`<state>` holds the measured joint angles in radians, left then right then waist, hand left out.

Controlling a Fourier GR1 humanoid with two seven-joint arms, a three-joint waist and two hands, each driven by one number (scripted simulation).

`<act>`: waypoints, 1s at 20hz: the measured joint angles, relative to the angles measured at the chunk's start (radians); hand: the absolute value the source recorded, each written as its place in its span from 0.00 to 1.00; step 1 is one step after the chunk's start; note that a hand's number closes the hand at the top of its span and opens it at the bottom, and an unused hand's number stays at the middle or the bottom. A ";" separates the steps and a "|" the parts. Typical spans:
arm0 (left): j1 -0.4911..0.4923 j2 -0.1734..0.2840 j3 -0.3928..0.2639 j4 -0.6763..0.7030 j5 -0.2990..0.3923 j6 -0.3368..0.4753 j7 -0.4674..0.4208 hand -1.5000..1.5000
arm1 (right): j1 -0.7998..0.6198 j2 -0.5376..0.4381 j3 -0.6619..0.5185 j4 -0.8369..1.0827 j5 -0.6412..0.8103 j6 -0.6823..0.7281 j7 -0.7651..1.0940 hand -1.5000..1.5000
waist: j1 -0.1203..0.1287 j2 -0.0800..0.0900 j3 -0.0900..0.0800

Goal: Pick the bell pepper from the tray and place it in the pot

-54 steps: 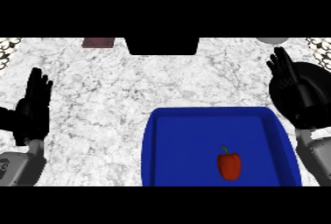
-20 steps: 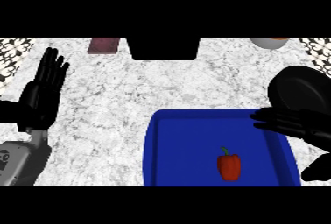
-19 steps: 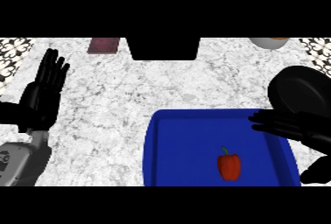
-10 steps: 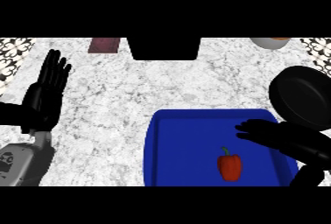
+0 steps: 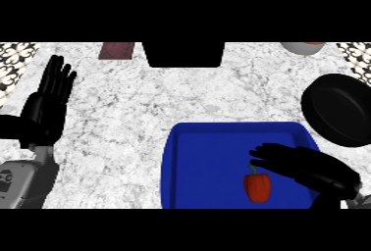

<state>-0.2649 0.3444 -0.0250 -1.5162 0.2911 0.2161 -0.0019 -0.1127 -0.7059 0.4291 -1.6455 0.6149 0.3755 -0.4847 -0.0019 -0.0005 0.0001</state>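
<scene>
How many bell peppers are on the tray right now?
1. The red bell pepper lies in the lower right part of the blue tray, just below the fingers of the right hand. That hand covers part of the tray, so anything beneath it would be hidden.

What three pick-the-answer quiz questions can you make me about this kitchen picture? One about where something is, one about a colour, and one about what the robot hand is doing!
1. Where is the bell pepper?
A. in the pot
B. on the tray
C. on the bare counter

2. What colour is the tray?
A. blue
B. green
C. yellow

3. What is the right robot hand doing?
A. holding the pepper up high
B. resting inside the pot
C. hovering over the tray beside the pepper

Answers: 1 B, the red pepper lies on the tray. 2 A, the tray is bright blue. 3 C, the hand is above the tray, just beside the pepper.
</scene>
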 measured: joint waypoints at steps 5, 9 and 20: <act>-0.010 -0.023 0.017 0.018 -0.023 -0.020 -0.001 0.50 | 0.007 0.083 0.002 0.031 0.096 -0.022 0.008 0.00 | 0.001 0.000 0.000; 0.001 -0.037 0.029 0.001 -0.039 -0.027 0.006 0.50 | 0.034 0.105 -0.015 0.031 0.160 -0.031 0.031 0.00 | 0.000 0.000 0.000; 0.002 -0.079 0.057 -0.011 -0.082 -0.056 0.022 0.50 | -0.011 0.285 0.003 0.228 0.331 -0.103 -0.009 0.00 | 0.003 0.000 -0.002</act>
<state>-0.2627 0.2650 0.0318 -1.5276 0.2093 0.1599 0.0204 -0.1233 -0.4205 0.4323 -1.4177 0.9457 0.2726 -0.4938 0.0010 -0.0008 -0.0016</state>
